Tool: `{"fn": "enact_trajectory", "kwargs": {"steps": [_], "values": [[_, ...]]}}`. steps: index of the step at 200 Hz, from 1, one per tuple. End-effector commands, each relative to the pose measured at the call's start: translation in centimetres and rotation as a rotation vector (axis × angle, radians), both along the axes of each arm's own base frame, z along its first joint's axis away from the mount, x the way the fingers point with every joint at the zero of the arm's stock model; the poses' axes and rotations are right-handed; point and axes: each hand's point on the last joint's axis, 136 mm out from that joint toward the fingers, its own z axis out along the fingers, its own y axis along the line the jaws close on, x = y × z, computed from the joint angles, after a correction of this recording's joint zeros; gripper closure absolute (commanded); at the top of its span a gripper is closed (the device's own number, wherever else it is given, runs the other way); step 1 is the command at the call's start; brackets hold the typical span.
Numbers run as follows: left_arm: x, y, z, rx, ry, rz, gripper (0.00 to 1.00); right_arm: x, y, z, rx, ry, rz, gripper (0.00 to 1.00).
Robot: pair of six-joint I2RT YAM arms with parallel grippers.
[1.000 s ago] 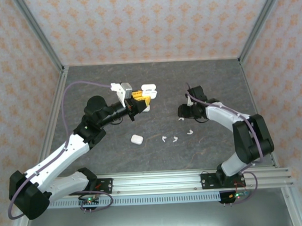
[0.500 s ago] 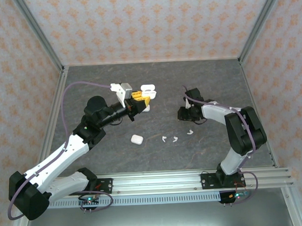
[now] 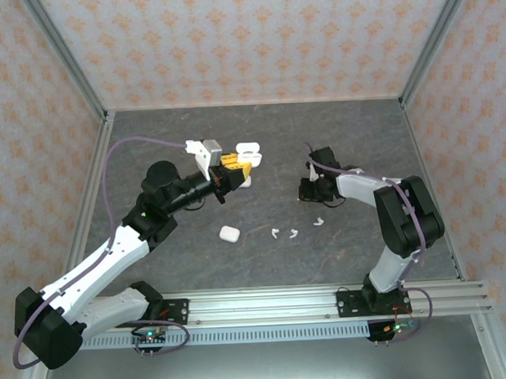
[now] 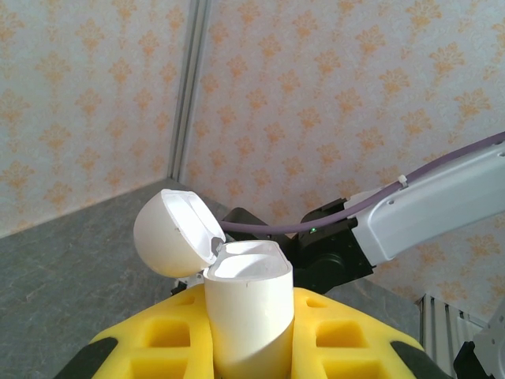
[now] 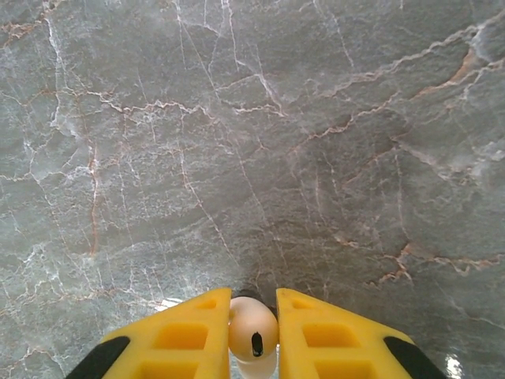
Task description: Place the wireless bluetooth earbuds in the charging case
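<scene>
My left gripper (image 3: 238,167) is held above the table, shut on an upright white charging case (image 4: 248,308) whose lid (image 4: 175,233) is flipped open to the left; the case (image 3: 246,153) shows left of centre in the top view. My right gripper (image 3: 307,190) points down at the table right of centre. Its yellow fingers (image 5: 189,339) are shut on a small whitish earbud (image 5: 253,330) with a dark slot. Three white earbuds lie loose on the table: one (image 3: 276,233), another (image 3: 293,233), a third (image 3: 319,221).
A second white case (image 3: 229,234), closed, lies on the grey marble table (image 3: 265,264) near the middle front. Patterned walls and metal posts surround the table. The right arm (image 4: 426,213) shows behind the held case in the left wrist view.
The right arm's elbow has swung in toward its wrist while its gripper stayed low at nearly the same spot on the table. The left arm and its case have not moved.
</scene>
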Motion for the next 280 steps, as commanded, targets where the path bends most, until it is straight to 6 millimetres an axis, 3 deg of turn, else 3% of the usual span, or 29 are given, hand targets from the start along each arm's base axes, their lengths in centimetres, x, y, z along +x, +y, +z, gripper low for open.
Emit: {"fn": "enact_trajectory", "kwargs": {"steps": [1,32,67,110,142,198,280], "values": [[-0.5,0.1,0.6,-0.001,-0.037,0.005,1.0,0.8,0.1,3.1,0.019,-0.106,0.013,0.83],[-0.4,-0.1,0.3,-0.005,-0.028,-0.002,1.0,1.2,0.5,8.3,0.07,-0.267,0.046,0.83],[-0.1,-0.5,-0.6,-0.008,-0.006,-0.014,1.0,0.5,1.0,16.7,0.138,-0.523,0.1,0.83],[0.4,-1.3,-1.6,-0.012,0.016,-0.039,1.0,-2.8,2.4,26.5,0.196,-0.81,0.229,0.83],[0.4,-2.2,-2.0,-0.01,0.029,-0.088,1.0,-5.5,4.1,31.4,0.23,-0.948,0.358,0.83],[-0.1,-3.3,-2.5,0.006,0.044,-0.167,1.0,-8.2,7.7,34.9,0.249,-1.059,0.558,0.83],[-0.3,-3.4,-2.9,0.019,0.05,-0.178,1.0,-9.0,12.0,34.2,0.272,-1.033,0.718,0.83]]}}
